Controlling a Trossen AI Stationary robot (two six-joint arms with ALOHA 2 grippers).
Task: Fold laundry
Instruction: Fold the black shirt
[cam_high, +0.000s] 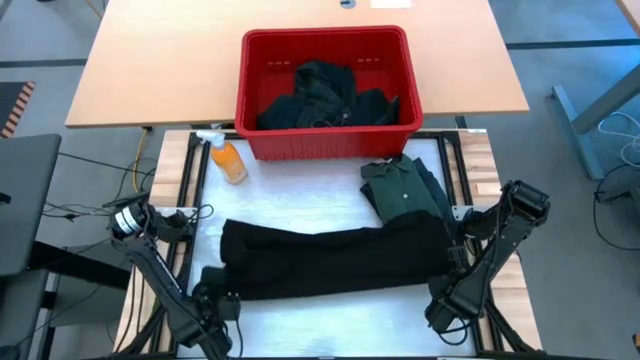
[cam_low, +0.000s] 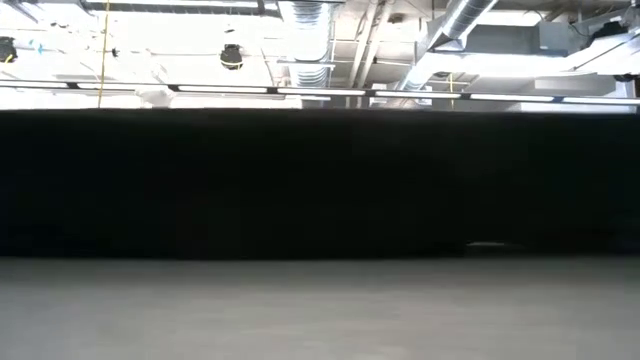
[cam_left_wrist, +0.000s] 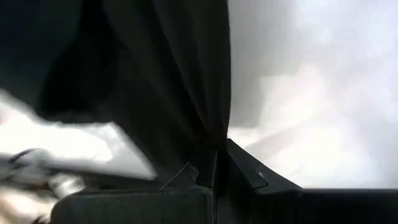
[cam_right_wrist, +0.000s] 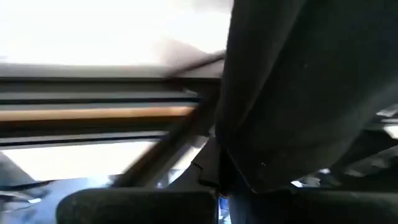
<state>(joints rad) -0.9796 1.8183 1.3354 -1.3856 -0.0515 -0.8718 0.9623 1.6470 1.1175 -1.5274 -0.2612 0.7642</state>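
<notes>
A long black garment (cam_high: 335, 258) lies stretched across the white table top between my two grippers. In the low view the black garment (cam_low: 320, 180) fills a wide dark band with a straight top edge. My left gripper (cam_high: 218, 292) is at its near left end and my right gripper (cam_high: 452, 262) at its right end, each shut on the cloth. A folded green shirt (cam_high: 400, 185) rests flat on the table beyond the right end. More dark laundry (cam_high: 322, 95) sits in the red basket (cam_high: 250, 60). My left gripper pinches the black garment's near left end (cam_left_wrist: 211, 140) between its two fingers, pointing steeply down. Folds of cloth run together into the shut fingers (cam_left_wrist: 249, 171); one layer or several, I cannot tell. My right gripper pinches the garment's right end (cam_right_wrist: 239, 158) between its fingers (cam_right_wrist: 205, 177), slanting down. The cloth drapes over and past the gripper, hiding its edge.
An orange spray bottle (cam_high: 228, 160) lies at the table's far left, near the basket's corner. The table's metal frame rails (cam_high: 190, 190) run along both sides. White table surface (cam_high: 330, 325) shows between the garment and the near edge.
</notes>
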